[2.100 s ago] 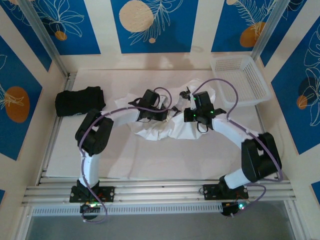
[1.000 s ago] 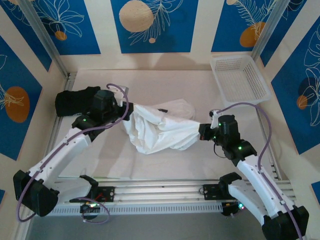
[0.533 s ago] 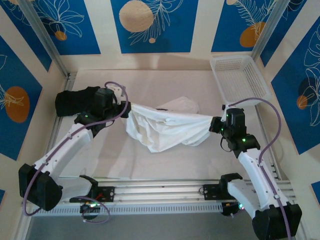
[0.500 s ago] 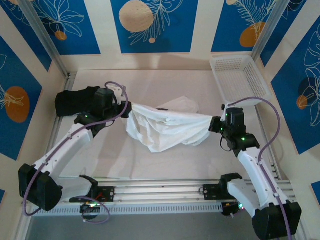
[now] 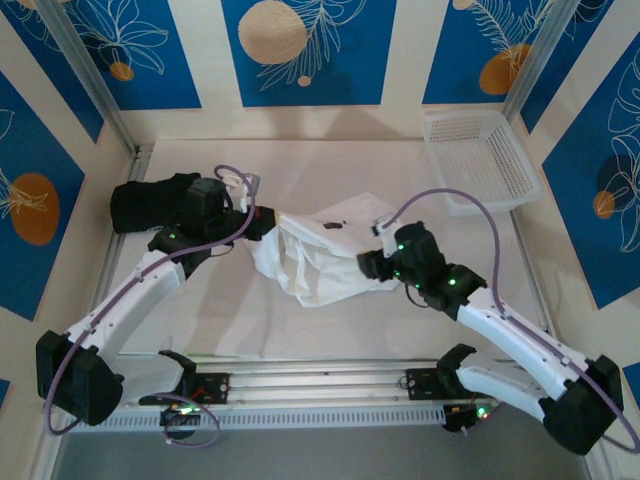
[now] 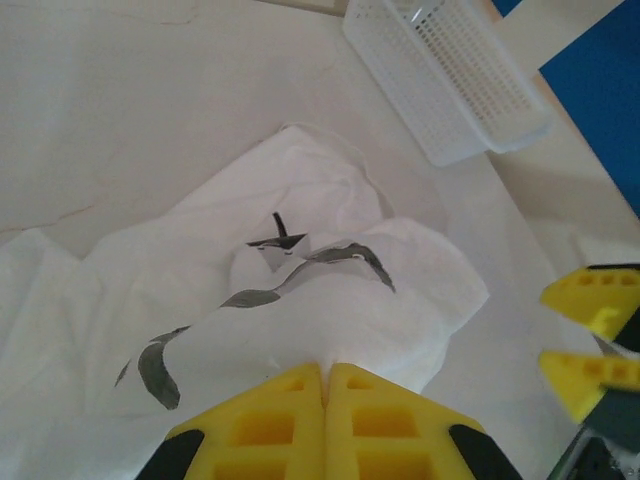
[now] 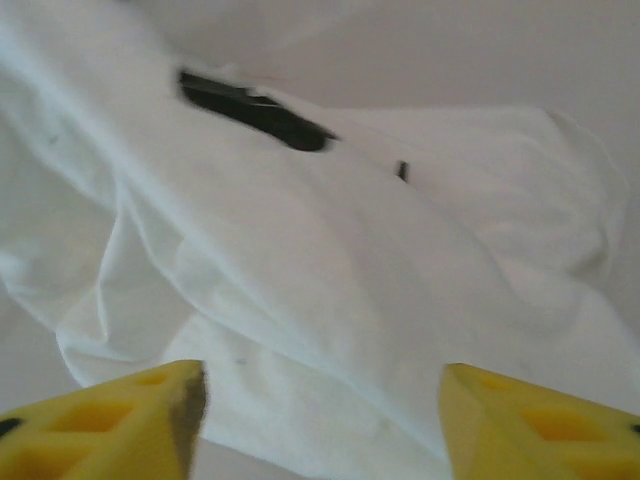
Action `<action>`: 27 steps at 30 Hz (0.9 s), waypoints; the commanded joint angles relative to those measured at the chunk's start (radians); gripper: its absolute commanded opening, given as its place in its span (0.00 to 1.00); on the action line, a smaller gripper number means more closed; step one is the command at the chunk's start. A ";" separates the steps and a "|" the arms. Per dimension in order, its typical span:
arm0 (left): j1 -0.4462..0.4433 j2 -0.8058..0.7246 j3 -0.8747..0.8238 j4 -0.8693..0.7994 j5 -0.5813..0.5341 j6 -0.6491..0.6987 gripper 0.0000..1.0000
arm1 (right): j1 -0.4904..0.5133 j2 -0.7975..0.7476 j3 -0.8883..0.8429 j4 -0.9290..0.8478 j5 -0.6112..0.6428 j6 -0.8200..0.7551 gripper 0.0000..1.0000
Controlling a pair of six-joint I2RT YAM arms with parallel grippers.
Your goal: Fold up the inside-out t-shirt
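Crumpled white thin-cloth t-shirt (image 5: 322, 258), dark markings showing, bunched mid-counter (image 5: 330, 170); left gripper (image 6: 325, 385) pinches its edge, right gripper (image 7: 320, 388) jaws apart beside it.

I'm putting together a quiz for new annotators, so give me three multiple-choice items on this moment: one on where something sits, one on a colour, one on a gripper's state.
1. Where is the white basket?
A. between the arm bases
B. beside the left arm
C. at the far right corner of the table

2. What colour is the folded garment at the table's far left?
A. red
B. black
C. green

3. How do the right gripper's jaws stand?
A. open over the white t-shirt
B. shut on the t-shirt
C. shut on the basket

Key:
1 C: the top view shows it at the far right, apart from the shirt.
2 B: it is a black bundle.
3 A: the right wrist view shows the jaws wide apart above the cloth.
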 commanded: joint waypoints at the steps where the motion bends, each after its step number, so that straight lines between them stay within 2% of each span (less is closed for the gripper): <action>1: 0.005 -0.026 0.013 0.037 0.050 -0.016 0.00 | 0.066 0.105 0.007 0.129 0.121 -0.171 0.70; 6: 0.005 -0.023 0.018 0.043 0.053 -0.015 0.00 | 0.049 0.281 0.028 0.298 0.090 -0.238 0.75; 9: 0.004 -0.017 0.023 0.042 0.054 0.001 0.00 | -0.028 0.388 0.072 0.357 0.029 -0.196 0.68; 10: 0.005 -0.015 0.023 0.038 0.040 0.004 0.00 | -0.059 0.409 0.093 0.353 -0.017 -0.174 0.61; 12: 0.005 -0.014 0.020 0.030 -0.011 0.015 0.00 | -0.120 0.422 0.138 0.320 -0.143 -0.134 0.30; 13: 0.005 -0.013 0.017 0.028 -0.044 0.024 0.00 | -0.141 0.416 0.152 0.301 -0.217 -0.120 0.19; 14: 0.005 -0.011 0.014 0.026 -0.097 0.033 0.00 | -0.168 0.404 0.165 0.275 -0.316 -0.103 0.09; 15: 0.005 -0.007 0.009 0.023 -0.153 0.039 0.00 | -0.192 0.394 0.176 0.252 -0.402 -0.077 0.04; 16: 0.006 -0.002 0.004 0.023 -0.211 0.047 0.00 | -0.228 0.388 0.192 0.220 -0.539 -0.037 0.00; 17: 0.004 0.007 -0.002 0.031 -0.257 0.056 0.00 | -0.259 0.390 0.211 0.193 -0.666 0.012 0.00; 18: 0.004 0.019 -0.009 0.046 -0.282 0.069 0.04 | -0.284 0.394 0.227 0.173 -0.764 0.051 0.00; 20: 0.004 0.054 -0.017 0.070 -0.323 0.100 0.10 | -0.310 0.399 0.251 0.150 -0.904 0.117 0.00; 24: -0.024 0.087 -0.012 0.054 -0.386 0.163 0.33 | -0.347 0.410 0.273 0.151 -1.013 0.249 0.00; 27: -0.095 0.038 -0.050 0.077 -0.485 0.244 0.47 | -0.369 0.434 0.285 0.164 -1.069 0.319 0.00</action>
